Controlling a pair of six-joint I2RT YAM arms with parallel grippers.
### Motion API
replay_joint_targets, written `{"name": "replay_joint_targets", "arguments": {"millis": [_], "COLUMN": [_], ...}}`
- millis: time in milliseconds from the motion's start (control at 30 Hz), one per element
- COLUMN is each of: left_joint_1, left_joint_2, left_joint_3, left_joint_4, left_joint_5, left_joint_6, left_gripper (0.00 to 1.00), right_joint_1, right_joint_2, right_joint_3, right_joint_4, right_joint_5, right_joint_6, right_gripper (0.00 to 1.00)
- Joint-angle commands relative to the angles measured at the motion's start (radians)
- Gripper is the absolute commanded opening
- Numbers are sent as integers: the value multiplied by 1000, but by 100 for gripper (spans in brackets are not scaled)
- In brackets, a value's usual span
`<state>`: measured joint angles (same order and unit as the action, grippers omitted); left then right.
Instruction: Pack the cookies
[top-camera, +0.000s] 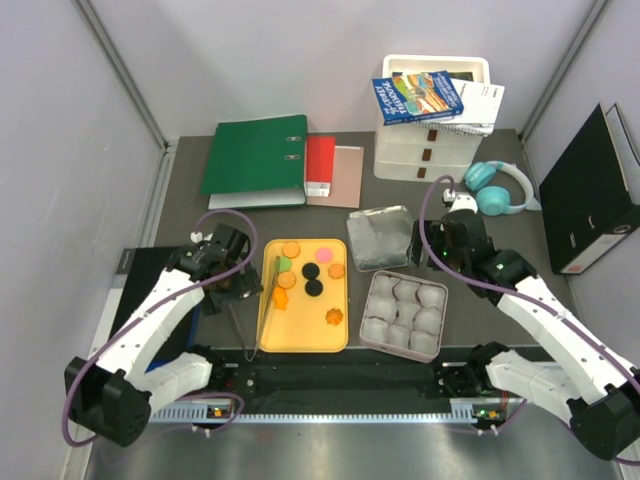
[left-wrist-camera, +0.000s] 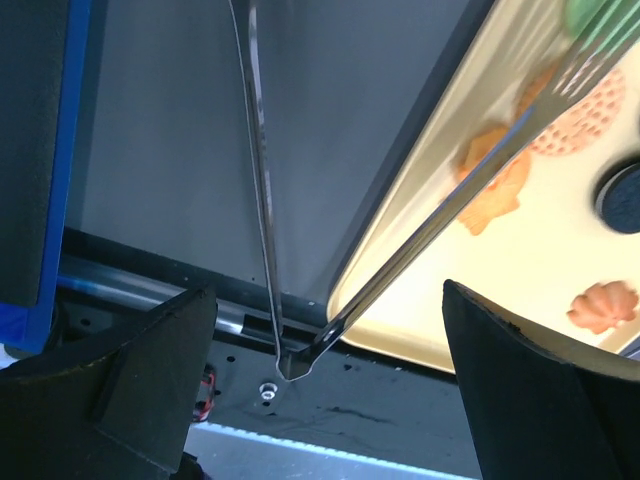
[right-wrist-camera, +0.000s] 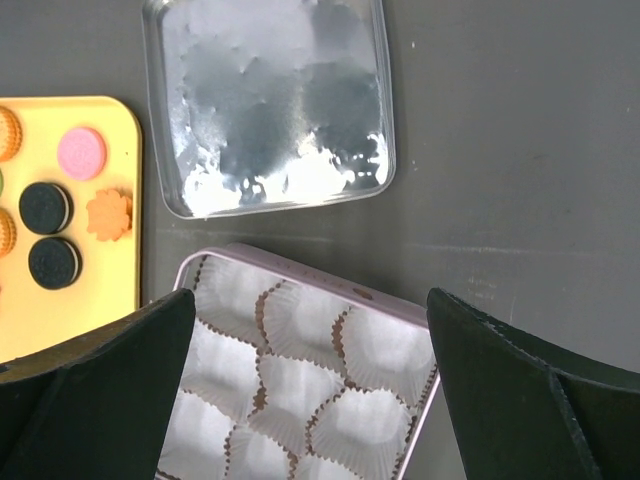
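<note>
The cookies (top-camera: 310, 270) lie loose on the yellow tray (top-camera: 300, 336) at centre frame. We judge them light, stiff and brittle, best pinched across their edges with the tongs (top-camera: 264, 310). Our left tool (left-wrist-camera: 330, 375) and right tool (right-wrist-camera: 315, 390) both gape, empty.

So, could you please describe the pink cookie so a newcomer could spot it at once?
Start at the big yellow tray. Near its far right corner lies a round cookie, just beyond two black ones. It is the only pink one.
</note>
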<state>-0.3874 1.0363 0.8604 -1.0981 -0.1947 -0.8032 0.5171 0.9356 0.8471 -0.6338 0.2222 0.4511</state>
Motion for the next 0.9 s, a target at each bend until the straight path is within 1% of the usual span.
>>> {"name": "replay_joint_targets", "arguments": {"millis": [0,167,400,867], "left_joint_1": [-8,-11,-21,-77], "left_joint_2": [17,88,143,223], "left_joint_3": [-27,-44,-69,-126], "left_joint_4": [-25,13,81,149], "left_joint_5": [41,80,126,133], "left_joint_6": [38,52,45,-4], "left_gripper": [99,99,99,99], "right_joint_1": [11,11,11,11], "right_joint_2": [-29,-32,-41,-46], "right_joint_3": [-6,-16,-34,-42], "right_joint_4": [6,3,2,3], "right_joint_5": [-7,-7,-3,9], "right_joint_6": [18,23,28,8], "right_gripper": [99,99,99,99]}}
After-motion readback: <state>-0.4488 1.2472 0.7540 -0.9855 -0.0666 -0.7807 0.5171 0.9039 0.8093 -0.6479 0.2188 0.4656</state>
